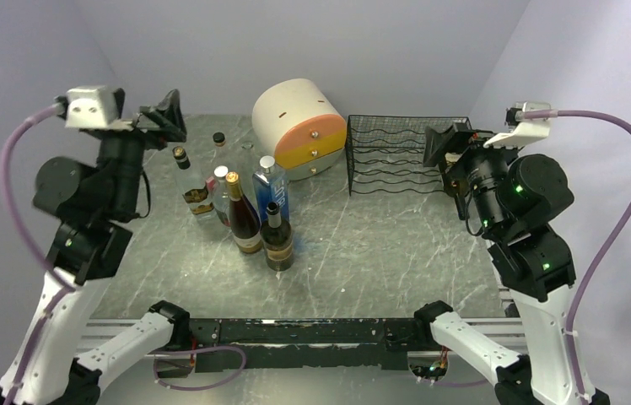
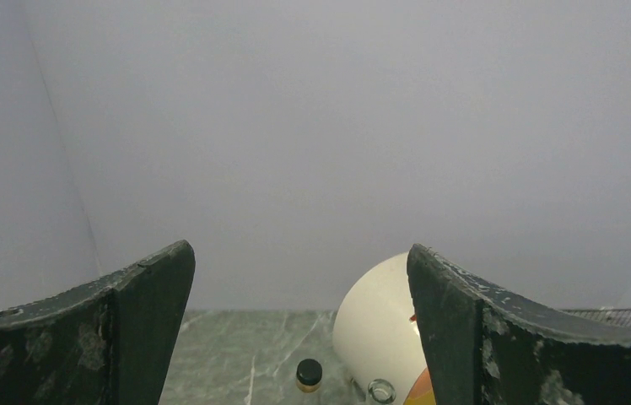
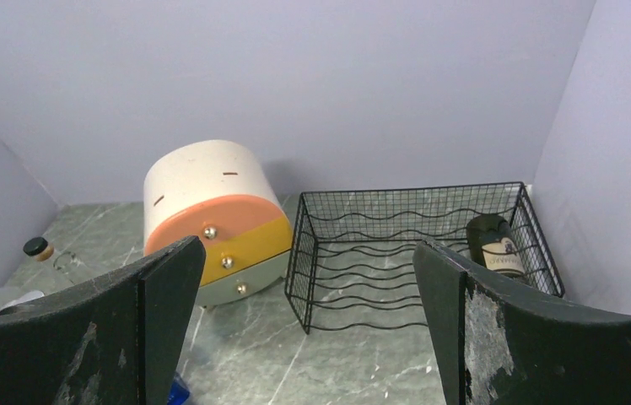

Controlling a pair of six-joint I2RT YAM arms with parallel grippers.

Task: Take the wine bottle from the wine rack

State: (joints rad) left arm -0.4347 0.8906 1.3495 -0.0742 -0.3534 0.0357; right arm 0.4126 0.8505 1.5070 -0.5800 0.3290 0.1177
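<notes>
The black wire wine rack (image 1: 396, 120) stands at the back right of the table, beside the right wall. In the right wrist view a dark wine bottle (image 3: 496, 243) with a pale label lies in the right end of the wine rack (image 3: 396, 202), base away from me. My right gripper (image 1: 443, 145) hovers open just in front of the rack's right side, its jaws (image 3: 308, 246) wide apart and empty. In the top view the bottle is hidden behind this gripper. My left gripper (image 1: 164, 116) is raised at the far left, open and empty (image 2: 301, 253), pointing at the back wall.
A cream drum-shaped drawer unit (image 1: 299, 126) with orange and yellow fronts stands left of the rack. Several upright bottles cluster left of centre: a dark one (image 1: 277, 240), a brown one (image 1: 243, 218), a blue one (image 1: 271, 190) and a clear one (image 1: 190, 186). Walls close the back and sides.
</notes>
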